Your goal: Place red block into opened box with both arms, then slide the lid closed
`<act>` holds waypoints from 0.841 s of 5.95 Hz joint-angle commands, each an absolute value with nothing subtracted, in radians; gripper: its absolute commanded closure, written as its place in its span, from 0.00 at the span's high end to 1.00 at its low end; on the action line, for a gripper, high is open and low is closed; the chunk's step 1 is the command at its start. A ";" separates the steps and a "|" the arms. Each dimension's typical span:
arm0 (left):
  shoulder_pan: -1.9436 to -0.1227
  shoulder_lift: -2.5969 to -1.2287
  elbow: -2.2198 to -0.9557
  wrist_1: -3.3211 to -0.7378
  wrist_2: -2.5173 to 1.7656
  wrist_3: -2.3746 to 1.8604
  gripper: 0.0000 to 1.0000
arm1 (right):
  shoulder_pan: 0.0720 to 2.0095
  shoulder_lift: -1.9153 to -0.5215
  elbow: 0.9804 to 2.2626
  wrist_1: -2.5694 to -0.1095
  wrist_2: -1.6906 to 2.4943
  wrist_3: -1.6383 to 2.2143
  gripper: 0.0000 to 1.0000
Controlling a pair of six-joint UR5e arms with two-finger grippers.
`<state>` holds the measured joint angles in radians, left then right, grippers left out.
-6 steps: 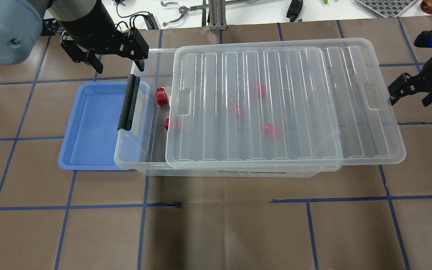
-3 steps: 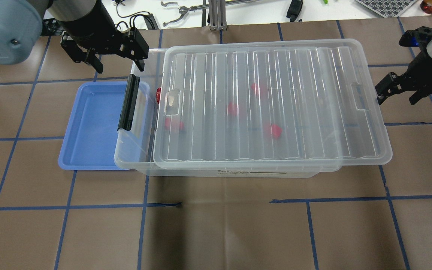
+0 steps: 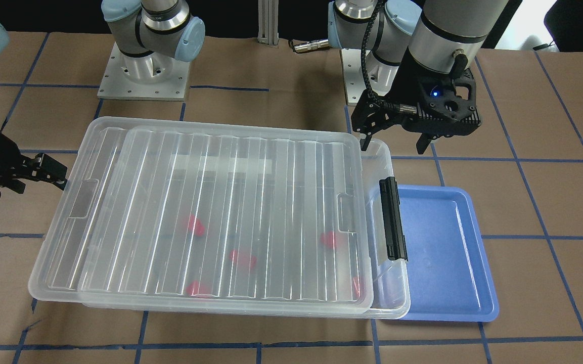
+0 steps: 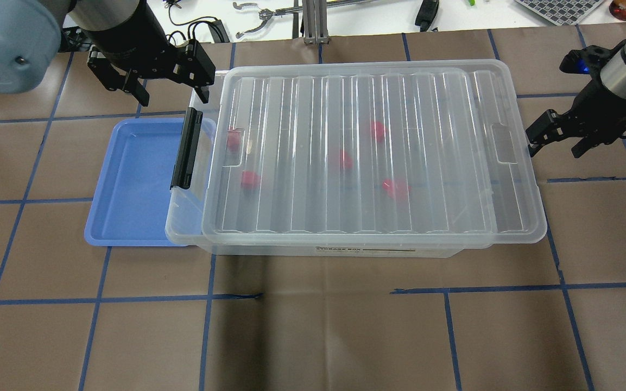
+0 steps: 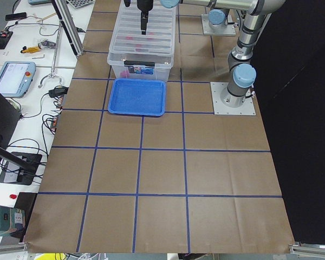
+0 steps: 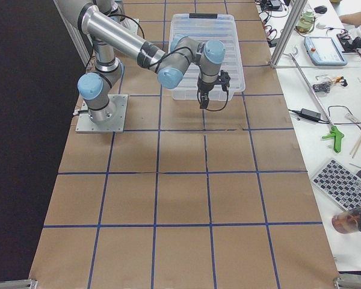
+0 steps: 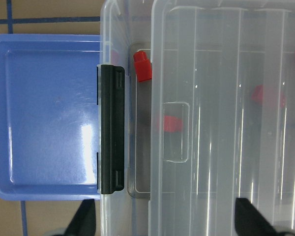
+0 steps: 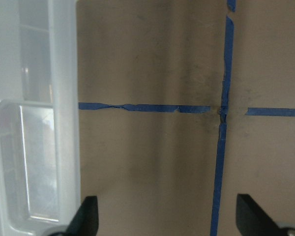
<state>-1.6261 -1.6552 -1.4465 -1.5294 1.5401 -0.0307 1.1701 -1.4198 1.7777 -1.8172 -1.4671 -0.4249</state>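
Observation:
The clear box (image 4: 179, 228) lies across the table, its black latch bar (image 4: 187, 147) on the short end toward my left arm. The ribbed lid (image 4: 427, 163) rests on top and covers nearly all of it, leaving a narrow gap beside the latch. Several red blocks show through the lid, among them one (image 4: 341, 159) mid-box and one (image 7: 142, 66) at the gap's edge. My left gripper (image 4: 173, 98) hangs open and empty above the box's far latch corner. At the lid's other short end my right gripper (image 4: 556, 147) is open, one finger against the rim (image 8: 64, 123).
A blue tray (image 4: 133, 184) lies flat beside the latch end, partly under the box. Beyond the table's far edge is a white bench with cables and tools (image 4: 258, 16). The arm bases (image 3: 144, 76) stand behind the box on the robot's side.
The right gripper has moved left with the lid, which has slid toward the latch end. One of the two red blocks near the latch now lies under it. The left gripper has not moved.

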 commanded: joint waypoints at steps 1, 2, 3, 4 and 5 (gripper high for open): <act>-1.626 -1.655 -1.447 -1.529 1.542 -0.032 0.98 | 1.196 -1.424 1.786 -1.818 -1.450 -0.425 1.00; -1.626 -1.655 -1.447 -1.529 1.540 -0.032 0.98 | 1.203 -1.434 1.787 -1.816 -1.450 -0.425 1.00; -1.628 -1.655 -1.447 -1.529 1.540 -0.032 0.98 | 1.203 -1.434 1.792 -1.816 -1.447 -0.426 1.00; -1.628 -1.655 -1.447 -1.529 1.540 -0.032 0.98 | 1.204 -1.437 1.792 -1.816 -1.428 -0.425 1.00; -1.628 -1.655 -1.447 -1.529 1.540 -0.032 0.98 | 1.213 -1.437 1.792 -1.816 -1.422 -0.425 1.00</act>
<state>-1.6273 -1.6552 -1.4465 -1.5294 1.5402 -0.0322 1.2065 -1.4364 1.7912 -1.8162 -1.4307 -0.4252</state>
